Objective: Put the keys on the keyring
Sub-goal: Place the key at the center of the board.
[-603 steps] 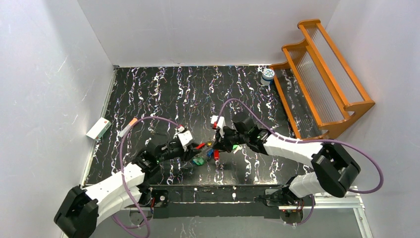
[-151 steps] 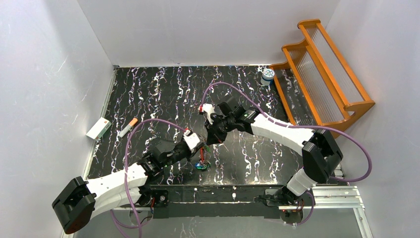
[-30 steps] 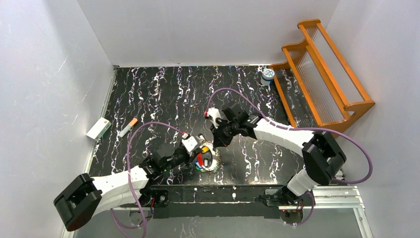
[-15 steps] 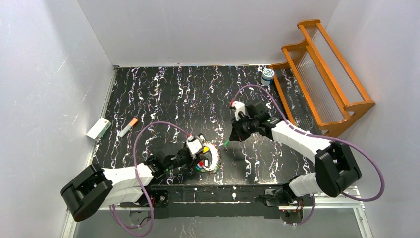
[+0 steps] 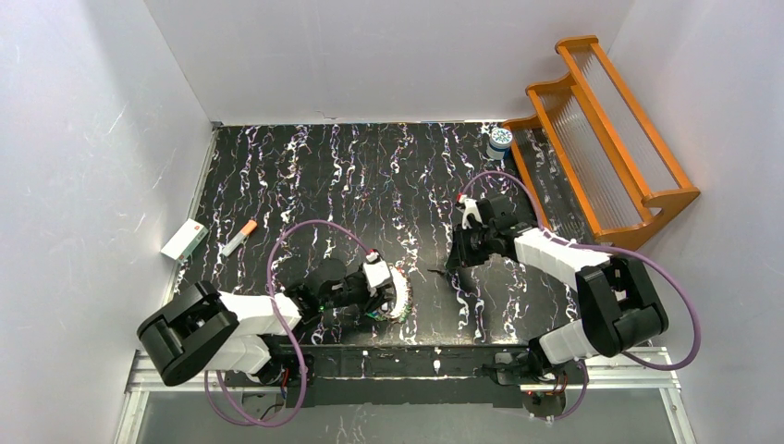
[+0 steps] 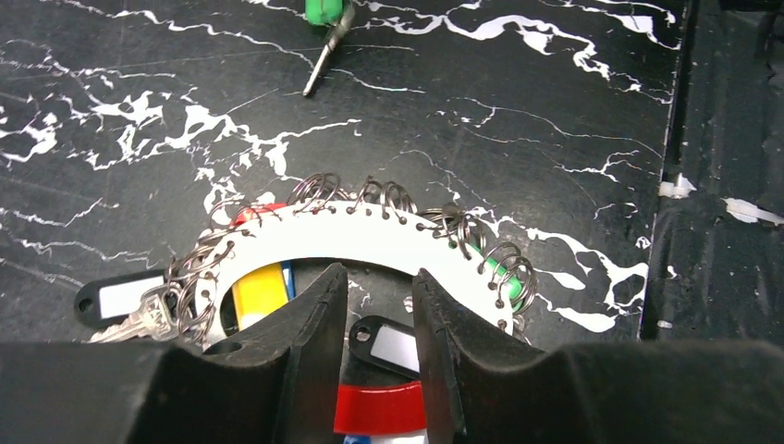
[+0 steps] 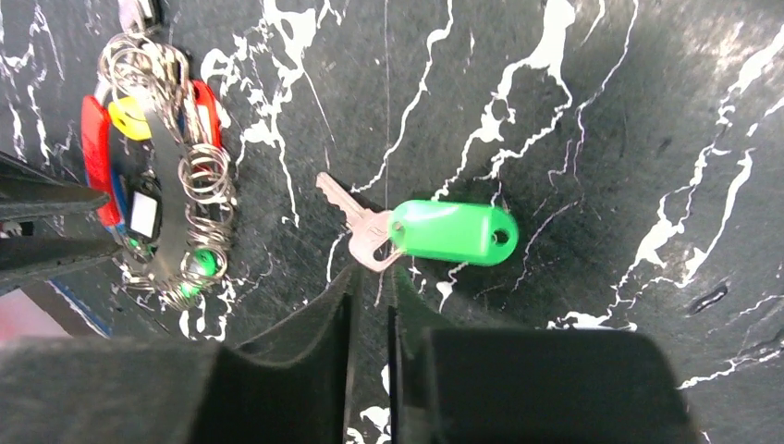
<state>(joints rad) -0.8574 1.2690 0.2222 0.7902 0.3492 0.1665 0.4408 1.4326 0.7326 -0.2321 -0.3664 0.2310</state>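
Note:
The keyring [image 6: 370,231] is a white arc strung with wire loops and lies flat on the black marbled table [image 5: 305,176]. Red, yellow, black and green tagged keys hang on it. My left gripper [image 6: 379,277] sits low over its inner side with the jaws parted; a black tag [image 6: 393,344] and a red tag lie in the gap, ungripped. A loose key with a green tag [image 7: 453,231] lies on the table just beyond my right gripper [image 7: 370,277], whose jaws stand a narrow slit apart with nothing between them. The same key [image 6: 322,37] lies beyond the ring in the left wrist view.
A wooden rack [image 5: 601,139] stands at the right with a white-and-blue jar [image 5: 500,141] beside it. A white box [image 5: 184,240] and an orange-tipped stick [image 5: 238,239] lie at the left edge. The keyring [image 5: 399,294] is close to the table's near edge.
My right gripper has drawn back to the right, away from the ring, and parted its jaws, leaving the green key on the table. My left gripper's jaws have stayed parted at the ring.

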